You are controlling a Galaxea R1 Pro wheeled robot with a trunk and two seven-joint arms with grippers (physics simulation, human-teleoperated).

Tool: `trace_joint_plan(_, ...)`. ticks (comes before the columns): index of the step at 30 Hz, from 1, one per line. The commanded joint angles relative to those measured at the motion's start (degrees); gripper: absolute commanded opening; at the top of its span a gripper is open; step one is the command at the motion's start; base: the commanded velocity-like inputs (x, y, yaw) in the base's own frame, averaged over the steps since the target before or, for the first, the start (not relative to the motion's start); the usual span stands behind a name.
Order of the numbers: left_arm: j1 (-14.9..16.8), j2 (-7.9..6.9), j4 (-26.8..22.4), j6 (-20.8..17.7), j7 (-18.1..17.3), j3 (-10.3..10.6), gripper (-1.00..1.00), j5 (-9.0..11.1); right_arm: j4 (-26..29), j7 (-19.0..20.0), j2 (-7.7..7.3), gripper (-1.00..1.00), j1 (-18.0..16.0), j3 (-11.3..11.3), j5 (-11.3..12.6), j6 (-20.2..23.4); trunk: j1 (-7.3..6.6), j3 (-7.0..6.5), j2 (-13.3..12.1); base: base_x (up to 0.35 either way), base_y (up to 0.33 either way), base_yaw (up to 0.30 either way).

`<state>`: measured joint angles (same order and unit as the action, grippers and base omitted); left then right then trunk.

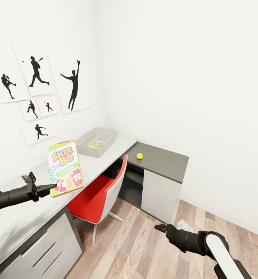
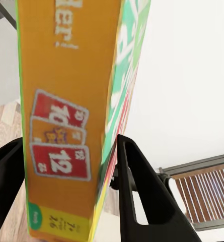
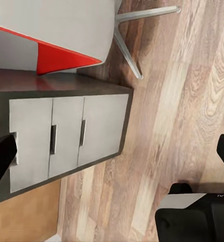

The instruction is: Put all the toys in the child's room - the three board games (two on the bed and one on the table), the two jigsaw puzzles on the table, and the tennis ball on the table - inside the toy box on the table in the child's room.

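Observation:
My left gripper (image 1: 51,188) is shut on the lower corner of the green-yellow-red Skip-Bo board game (image 1: 65,167), held upright above the light grey table (image 1: 105,157). In the left wrist view the board game (image 2: 66,101) sits clamped between the black fingers (image 2: 142,196). The grey toy box (image 1: 105,144) stands further along the table near the wall, with a multicoloured jigsaw puzzle (image 1: 96,143) lying inside. The tennis ball (image 1: 139,156) rests on the dark corner section. My right gripper (image 1: 159,228) hangs open over the floor; in its wrist view its fingers (image 3: 1,159) are far apart with nothing between.
A red-and-grey chair (image 1: 99,193) is tucked under the table between me and the dark corner section (image 1: 163,161). Grey drawer fronts (image 1: 43,248) sit below the near tabletop, also seen as drawers (image 3: 66,136). Black sports silhouettes (image 1: 36,89) hang on the left wall. Wood floor (image 1: 144,240) lies right.

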<state>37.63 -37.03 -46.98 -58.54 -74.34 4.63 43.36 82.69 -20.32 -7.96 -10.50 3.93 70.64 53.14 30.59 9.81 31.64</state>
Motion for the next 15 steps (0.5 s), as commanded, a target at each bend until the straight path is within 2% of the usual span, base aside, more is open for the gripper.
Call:
trace_joint_plan(1, 0.08, -0.06, 0.04, -0.44, -0.19, 0.24, -1.00, 0.24, 0.24, -0.62, -0.06, 1.00, -0.05, 0.15, 0.55, 0.06, 0.03, 0.11, 0.10, 0.007, -0.002, 0.000)
trace_joint_plan(5, 0.08, -0.07, 0.04, -0.44, -0.19, 0.56, -1.00, 0.24, 5.89, -1.02, -0.38, 1.00, -0.05, 0.32, 0.55, 0.50, 0.03, 0.11, 0.10, 0.002, 0.000, 0.000)
trace_joint_plan(7, 0.08, -0.07, 0.04, -0.44, -0.19, 0.68, -1.00, 0.24, 7.61, -1.19, -1.08, 1.00, -1.76, -0.22, 0.55, 1.57, 0.03, 0.11, 0.10, 0.000, 0.000, 0.000)
trace_joint_plan(8, 0.08, -0.06, 0.04, -0.44, -0.19, 0.88, -1.00, 0.24, 7.88, -1.23, -1.45, 1.00, -4.27, -0.49, 0.57, 3.05, 0.03, 0.11, 0.10, 0.000, 0.000, 0.000)
trace_joint_plan(9, 0.08, -0.06, 0.04, -0.44, -0.17, 1.18, -1.00, 0.24, 8.05, -1.31, -2.12, 1.00, -9.21, -0.90, 0.75, 5.13, 0.03, 0.11, 0.10, 0.000, 0.000, 0.000)
trace_joint_plan(11, 0.08, -0.06, 0.04, -0.44, -0.09, 1.37, -1.00, 0.24, 7.51, -1.68, -3.58, 1.00, -16.62, -1.58, 0.99, 6.15, 0.03, 0.11, 0.10, 0.000, 0.000, 0.000)
trace_joint_plan(14, 0.08, -0.02, 0.04, -0.40, 0.07, 1.38, -1.00, 0.22, 6.55, -2.14, -5.44, 1.00, -23.05, -2.38, 1.62, 6.50, 0.03, 0.11, 0.10, 0.000, 0.000, 0.000)
trace_joint_plan(15, 0.08, 0.00, 0.04, -0.37, 0.13, 1.49, -1.00, 0.19, 6.45, -2.20, -5.85, 1.00, -24.43, -3.52, 2.83, 6.46, 0.03, 0.11, 0.10, 0.000, 0.000, 0.000)
